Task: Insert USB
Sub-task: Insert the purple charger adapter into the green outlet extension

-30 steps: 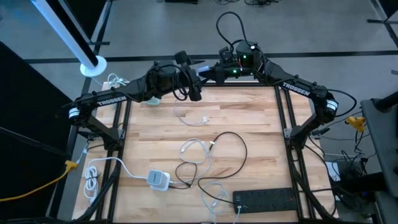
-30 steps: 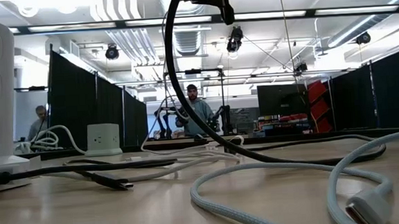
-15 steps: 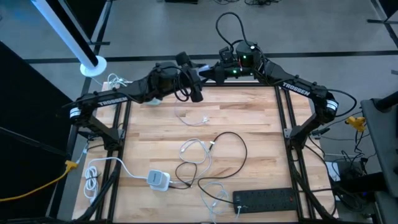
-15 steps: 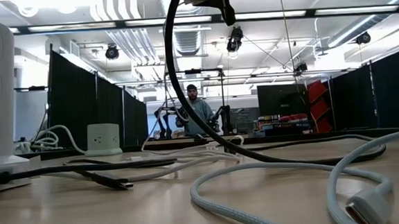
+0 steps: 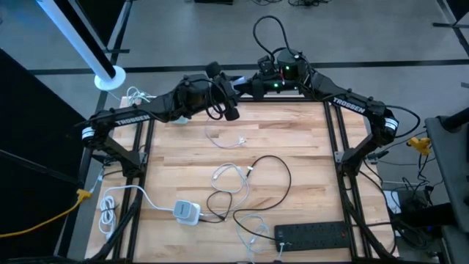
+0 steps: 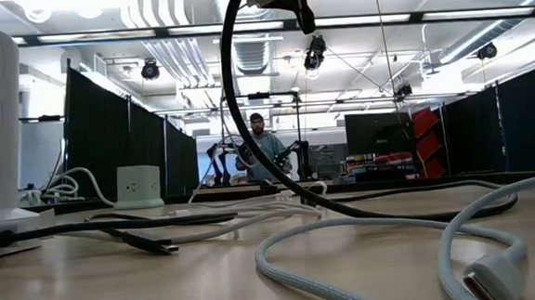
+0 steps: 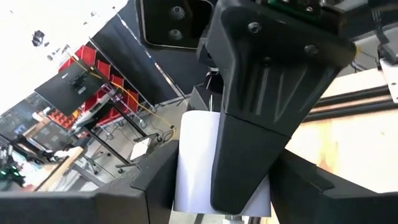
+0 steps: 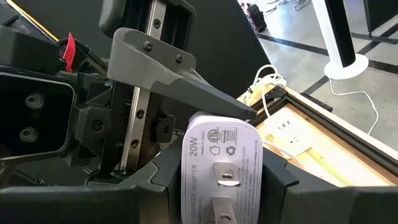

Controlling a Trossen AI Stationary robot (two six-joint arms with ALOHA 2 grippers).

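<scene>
Charger (image 8: 219, 167): white plug block marked "20W", prongs showing, clamped in the right gripper (image 8: 214, 186) above the table's (image 5: 293, 147) far edge.
Left gripper (image 5: 229, 100): facing the right one; also closed on the charger (image 7: 198, 162).
Arms: both marked "TROSSEN".
Cables (image 5: 238, 180): loose mid-table.
Power strip (image 5: 311, 235): black, near edge.

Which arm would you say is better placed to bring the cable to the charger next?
Probably the right: both grippers clamp the white charger, and the left can keep it while the right lets go, the black cable hanging beside it.
</scene>
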